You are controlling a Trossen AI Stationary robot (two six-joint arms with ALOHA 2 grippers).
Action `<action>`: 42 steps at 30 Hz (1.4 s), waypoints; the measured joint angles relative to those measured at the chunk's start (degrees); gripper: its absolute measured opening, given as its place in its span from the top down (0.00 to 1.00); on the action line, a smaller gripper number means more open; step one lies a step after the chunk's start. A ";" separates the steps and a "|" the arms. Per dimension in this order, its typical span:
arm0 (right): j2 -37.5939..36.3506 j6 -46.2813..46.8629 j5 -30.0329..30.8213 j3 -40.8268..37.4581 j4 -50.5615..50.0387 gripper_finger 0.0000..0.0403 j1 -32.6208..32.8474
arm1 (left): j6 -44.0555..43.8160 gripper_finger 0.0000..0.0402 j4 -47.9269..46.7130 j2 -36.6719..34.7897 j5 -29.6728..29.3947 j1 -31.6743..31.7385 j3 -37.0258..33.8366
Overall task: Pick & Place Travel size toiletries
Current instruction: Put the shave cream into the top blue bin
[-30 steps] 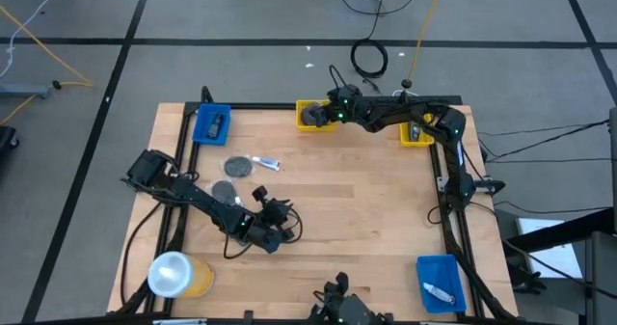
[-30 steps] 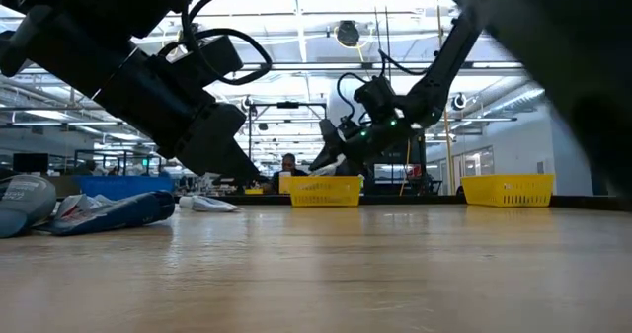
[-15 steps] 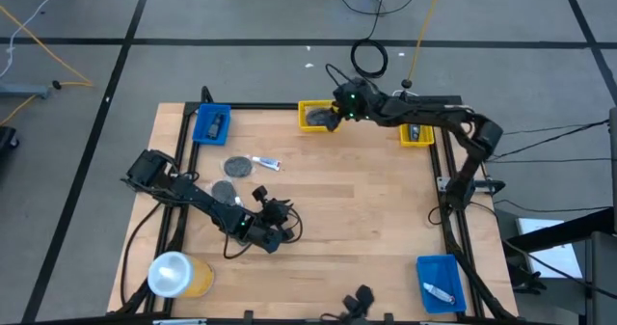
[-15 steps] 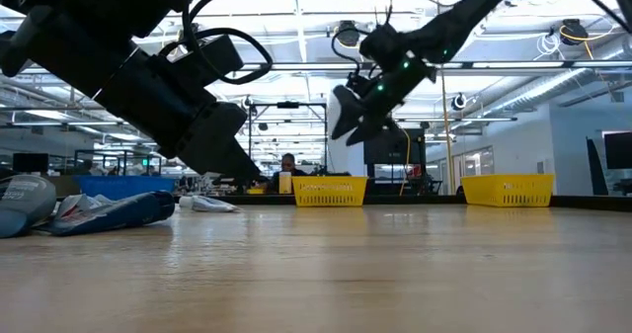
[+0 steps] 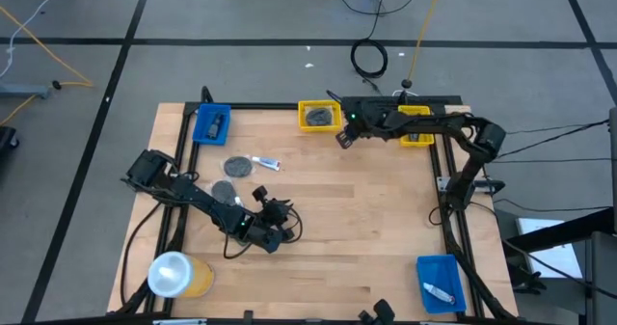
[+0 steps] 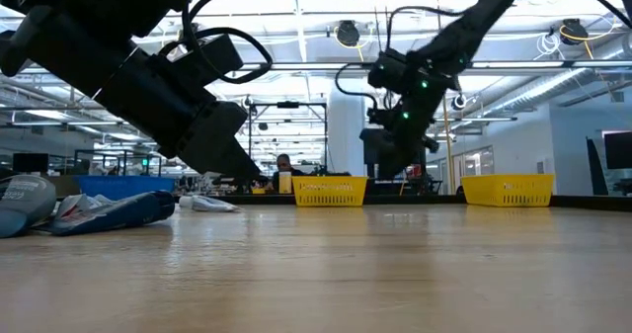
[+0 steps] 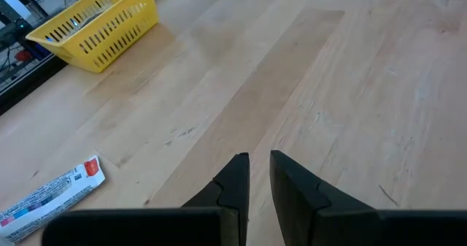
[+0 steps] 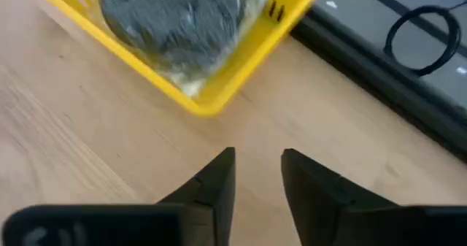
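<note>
Over the last second the right gripper [image 5: 343, 138] has come off the yellow bin [image 5: 317, 116] at the table's back edge and now sits just beside that bin's right front corner, above bare wood. A grey disc [image 8: 171, 11] lies in the bin, so a drop looks done. The right wrist view shows the fingers [image 8: 217, 180] a narrow gap apart with nothing between them.

The step in hand seems to be the retreat and the reach for another item. It should stay above the bin's wall while swinging away, then open wider before descending.

From the bin, the remaining toiletries lie well off toward the table's left: two grey discs [image 5: 237, 165], [image 5: 224, 191] and a white tube [image 5: 266, 163] just beside the first.

The right arm stretches along the back edge, forearm nearly level. The left gripper [image 5: 280, 221] waits far from the bin toward the front-left, fingers [image 7: 235, 180] nearly together, empty.
</note>
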 joint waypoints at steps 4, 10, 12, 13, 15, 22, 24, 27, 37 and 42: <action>2.08 0.86 -3.12 -1.55 8.58 0.81 -0.22 | 0.00 0.86 0.20 0.00 0.00 0.00 0.00; 3.62 0.10 -4.17 -1.59 14.35 0.86 0.48 | 0.24 0.86 0.20 0.00 0.00 0.00 0.00; 2.84 -1.23 -4.17 -1.86 12.79 0.87 1.14 | 0.39 0.86 -0.13 0.00 0.33 0.00 0.00; 2.34 -1.97 -4.13 -1.86 12.68 0.88 1.75 | 0.61 0.86 -0.25 0.00 0.79 0.00 0.00; 0.39 -3.74 -4.15 -1.77 10.80 0.89 3.44 | 1.47 0.86 -0.35 0.00 1.55 0.00 0.00; -6.60 -9.76 -3.64 -8.78 12.98 0.94 15.90 | -0.13 0.86 -7.35 -3.68 3.23 -0.80 0.00; -8.43 -9.98 0.39 -12.95 16.41 0.95 21.53 | -2.97 0.86 -10.56 -7.30 2.67 -1.20 0.00; -9.23 -10.58 7.39 -18.38 23.21 0.98 30.38 | -6.82 0.86 -14.21 -13.13 1.95 -2.02 0.05; -6.62 -13.10 9.31 -30.44 53.72 0.99 45.17 | -4.04 0.86 -15.12 -27.46 4.73 -6.59 0.04; -3.88 -12.84 9.32 -32.91 62.54 0.99 45.33 | 0.79 0.86 -12.64 -28.12 15.15 -6.29 0.00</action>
